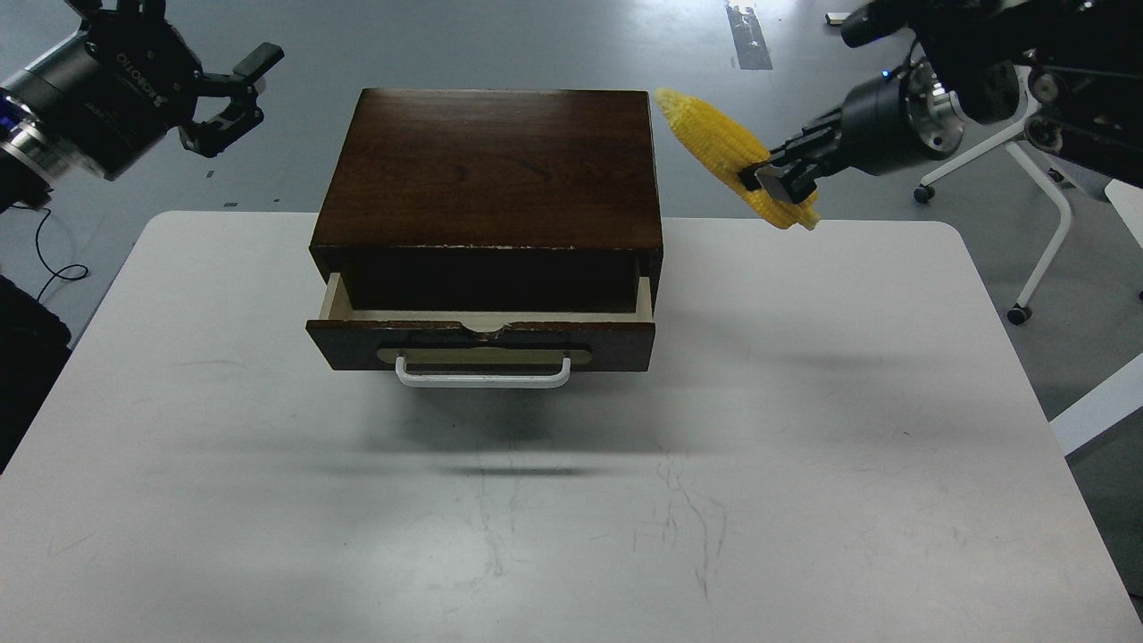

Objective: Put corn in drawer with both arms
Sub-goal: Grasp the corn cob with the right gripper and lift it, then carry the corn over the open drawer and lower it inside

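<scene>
The dark brown wooden box (487, 165) stands at the back middle of the white table (804, 429). Its drawer (480, 344) is pulled out a little, with a white bar handle (482, 375) in front and pale wood inside. My right gripper (775, 179) is shut on the yellow corn (719, 143) and holds it high in the air, just right of the box's top right edge. The corn's tip points left and up. My left gripper (234, 98) is open and empty, raised beyond the table's back left corner, left of the box.
A white chair frame on castors (1036, 170) stands on the grey floor behind the table's right side. A black cable (54, 268) lies on the floor at the left. The table's right edge runs near a pale ledge (1098, 402).
</scene>
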